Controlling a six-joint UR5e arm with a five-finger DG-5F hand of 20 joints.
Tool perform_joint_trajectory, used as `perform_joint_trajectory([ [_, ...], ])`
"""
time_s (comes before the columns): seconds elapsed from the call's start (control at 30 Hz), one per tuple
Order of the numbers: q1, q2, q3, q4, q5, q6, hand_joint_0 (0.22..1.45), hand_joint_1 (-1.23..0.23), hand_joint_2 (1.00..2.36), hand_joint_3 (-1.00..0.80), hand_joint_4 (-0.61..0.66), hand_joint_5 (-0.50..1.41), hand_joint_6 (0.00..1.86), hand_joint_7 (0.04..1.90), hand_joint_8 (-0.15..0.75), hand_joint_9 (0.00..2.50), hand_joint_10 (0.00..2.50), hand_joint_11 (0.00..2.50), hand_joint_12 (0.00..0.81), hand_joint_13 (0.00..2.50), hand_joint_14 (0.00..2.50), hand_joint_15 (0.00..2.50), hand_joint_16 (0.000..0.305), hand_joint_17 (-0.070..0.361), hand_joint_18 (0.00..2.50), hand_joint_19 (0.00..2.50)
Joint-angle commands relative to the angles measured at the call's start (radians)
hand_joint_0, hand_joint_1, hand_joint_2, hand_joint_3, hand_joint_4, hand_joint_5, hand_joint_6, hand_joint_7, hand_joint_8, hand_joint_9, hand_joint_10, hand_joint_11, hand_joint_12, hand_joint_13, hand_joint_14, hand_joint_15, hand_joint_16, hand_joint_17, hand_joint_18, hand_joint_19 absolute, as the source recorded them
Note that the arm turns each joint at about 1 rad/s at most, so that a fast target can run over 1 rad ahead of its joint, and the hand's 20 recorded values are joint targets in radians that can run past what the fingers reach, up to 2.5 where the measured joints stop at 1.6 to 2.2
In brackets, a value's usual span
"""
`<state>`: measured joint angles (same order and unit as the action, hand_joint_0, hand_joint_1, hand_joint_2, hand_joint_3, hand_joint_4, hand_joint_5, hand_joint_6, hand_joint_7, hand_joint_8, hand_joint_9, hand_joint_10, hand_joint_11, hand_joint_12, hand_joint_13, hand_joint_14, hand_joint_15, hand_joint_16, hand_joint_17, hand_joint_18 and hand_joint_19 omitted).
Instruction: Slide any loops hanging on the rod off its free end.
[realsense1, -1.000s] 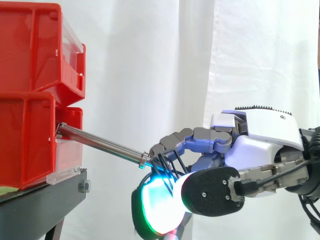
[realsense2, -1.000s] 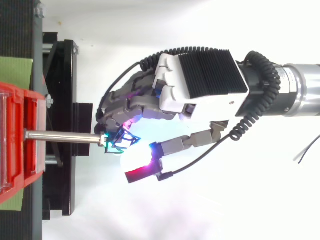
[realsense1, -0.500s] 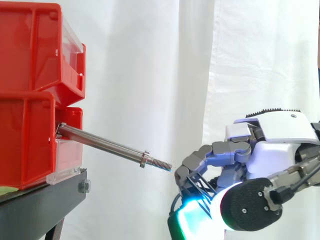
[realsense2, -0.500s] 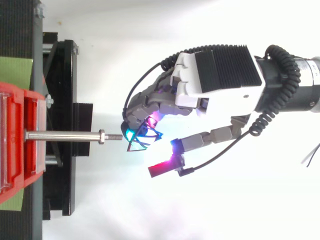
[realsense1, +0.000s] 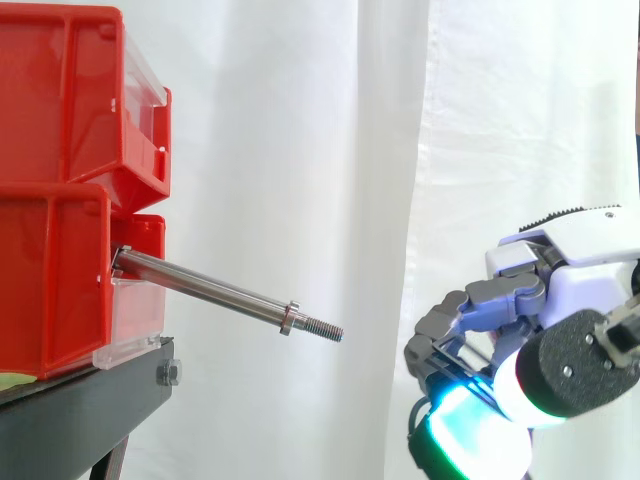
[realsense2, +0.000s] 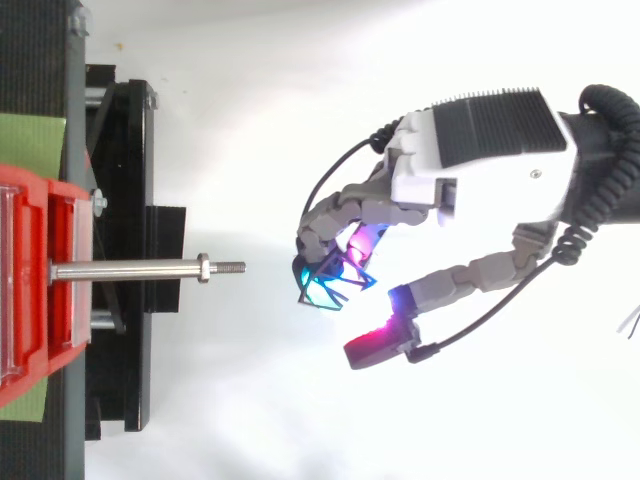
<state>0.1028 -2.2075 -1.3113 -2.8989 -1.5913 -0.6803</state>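
Side view: the rod (realsense1: 220, 295) juts from the red bins (realsense1: 60, 200) at left and tilts down to its threaded tip mid-frame, nothing hanging on it. The hand (realsense1: 590, 290) at lower right has its fingers curled round thin dark loops (realsense1: 455, 365), I'd guess so they don't drop. Top view: the loops sit right of the tip, apart from it, so the job looks done.

We count one steel rod (realsense1: 210, 292) carrying one nut (realsense1: 289, 318), two red bins, an upper bin (realsense1: 70, 100) over a lower bin (realsense1: 50, 280), one black stand (realsense1: 80, 410), and one hand (realsense2: 480, 170). Its curled fingers (realsense2: 335, 212) hold one bundle of dark loops (realsense2: 338, 288), whose strands we cannot count.
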Motion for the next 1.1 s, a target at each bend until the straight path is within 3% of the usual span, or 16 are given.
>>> perform_joint_trajectory([
  [0.0, 0.003, 0.022, 0.001, -0.068, 0.034, 0.07, 0.64, -0.72, 1.02, -0.18, 0.0, -0.19, 0.92, 1.15, 0.344, 0.94, 0.01, 0.3, 0.328, 0.88, 0.0, 0.11, 0.047, 0.105, 0.9, 0.27],
  [0.17, 0.006, 0.026, 0.001, -0.143, 0.048, 0.185, 0.66, -0.73, 1.02, -0.26, 0.01, -0.19, 0.92, 1.14, 0.343, 0.95, 0.01, 0.3, 0.324, 0.88, 0.0, 0.11, 0.047, 0.105, 0.91, 0.28],
  [0.27, 0.008, 0.026, 0.001, -0.204, 0.05, 0.306, 0.66, -0.73, 1.02, -0.29, 0.01, -0.19, 0.92, 1.14, 0.343, 0.95, 0.01, 0.31, 0.324, 0.88, 0.0, 0.1, 0.047, 0.105, 0.92, 0.27],
  [0.47, 0.012, 0.026, 0.009, -0.278, 0.048, 0.416, 0.68, -0.77, 1.01, -0.36, 0.01, -0.19, 0.92, 1.11, 0.339, 0.94, 0.01, 0.31, 0.325, 0.89, 0.0, 0.11, 0.047, 0.105, 0.92, 0.28],
  [0.77, 0.014, 0.026, 0.053, -0.352, 0.048, 0.482, 0.69, -0.8, 1.01, -0.4, 0.03, -0.19, 0.92, 1.11, 0.33, 0.94, 0.01, 0.3, 0.321, 0.89, 0.0, 0.11, 0.046, 0.104, 0.93, 0.28],
  [1.07, 0.02, 0.026, 0.061, -0.39, 0.048, 0.505, 0.68, -0.81, 1.01, -0.42, 0.06, -0.19, 0.92, 1.12, 0.336, 0.95, 0.01, 0.31, 0.321, 0.9, 0.0, 0.11, 0.046, 0.104, 0.93, 0.29],
])
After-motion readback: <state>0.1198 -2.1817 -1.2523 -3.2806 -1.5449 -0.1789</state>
